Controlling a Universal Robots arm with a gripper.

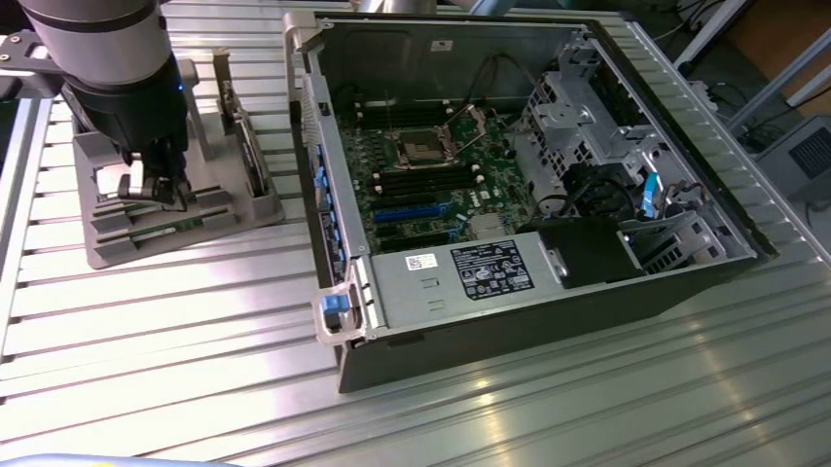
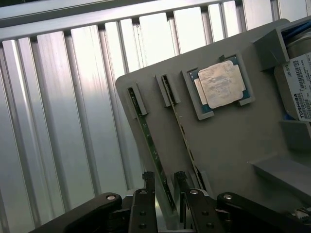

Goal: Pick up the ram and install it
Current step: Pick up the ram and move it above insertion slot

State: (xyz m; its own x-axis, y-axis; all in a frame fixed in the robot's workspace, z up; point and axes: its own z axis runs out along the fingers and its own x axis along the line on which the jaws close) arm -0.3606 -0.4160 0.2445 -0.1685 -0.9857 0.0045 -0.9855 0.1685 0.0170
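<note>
ram (image 2: pixel 147 136): green stick standing on edge in a slot of the grey holder (image 2: pixel 233 141). it sits between the two fingers (image 2: pixel 147 182), and no contact can be made out on either side. not lifted.

fingers: part open, straddling the ram at its near end and holding nothing. in the exterior view they hang from the arm (image 1: pixel 111 58), low over the holder at about 10 o'clock in the picture.

second stick (image 2: pixel 181 128): another ram, on edge in the neighbouring slot. it runs just beside the first and lies outside the fingers.

cpu (image 2: pixel 219 83): square silver chip with a green border, lying flat in a square pocket of the holder, to the right of the second stick's far end.

hard drive (image 2: pixel 299 85): grey, with a white label, at the edge of the holder beside the cpu pocket. partly cut off.

holder: grey moulded tray resting on the counter (image 1: pixel 156 331). in the exterior view it is at 9 o'clock from the case (image 1: pixel 520 331), near it but apart.

case: dark desktop chassis lying on its side with the interior exposed, filling the middle of the exterior view out to 3 o'clock.

motherboard (image 1: pixel 429 185): green, on the floor of the case. the cpu socket (image 1: pixel 422 146) lies toward its 12 o'clock side, and dark long slots and blue slots lie below that.

power supply (image 1: pixel 454 277): silver box with a black label, along the 6 o'clock wall of the case.

latch (image 1: pixel 334 305): blue, at the 7 o'clock corner of the case.

counter: ribbed aluminium slats carrying the holder and the case.
</note>
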